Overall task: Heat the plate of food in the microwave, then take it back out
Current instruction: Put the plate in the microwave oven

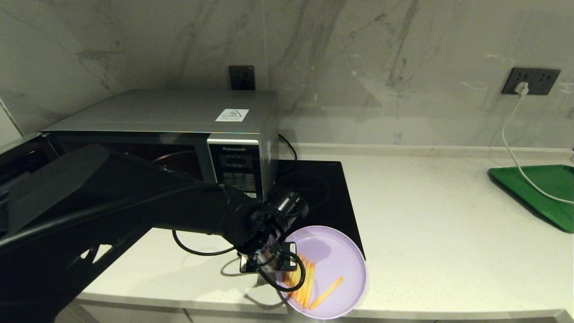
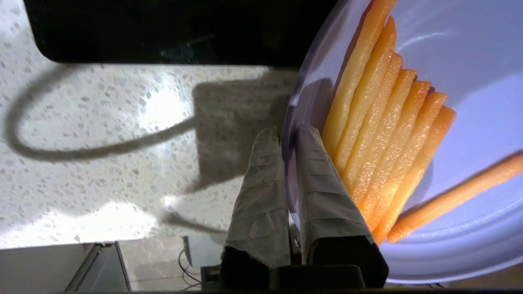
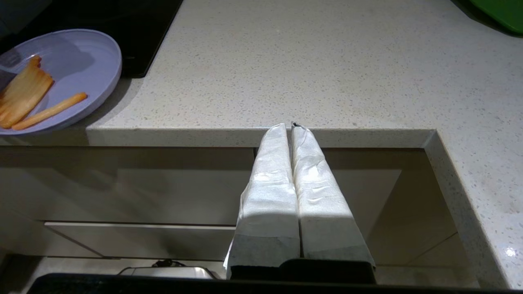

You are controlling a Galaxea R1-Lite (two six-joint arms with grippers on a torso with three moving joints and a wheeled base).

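Head view: low centre of frame, the left gripper (image 1: 276, 264) has its jaws clamped on the rim of the plate of food (image 1: 334, 255) at the bench (image 1: 448, 251) edge, right of the microwave (image 1: 179, 134). Right gripper (image 3: 291, 126) parked, jaws closed, empty.

Grey-veined marble wall (image 1: 358, 67) with two dark sockets (image 1: 530, 80) behind a pale speckled counter (image 1: 448, 233)

Plate (image 1: 334, 251): smooth glossy plastic. Counter (image 1: 448, 233): speckled stone, polished. Microwave (image 1: 179, 112): brushed metal.
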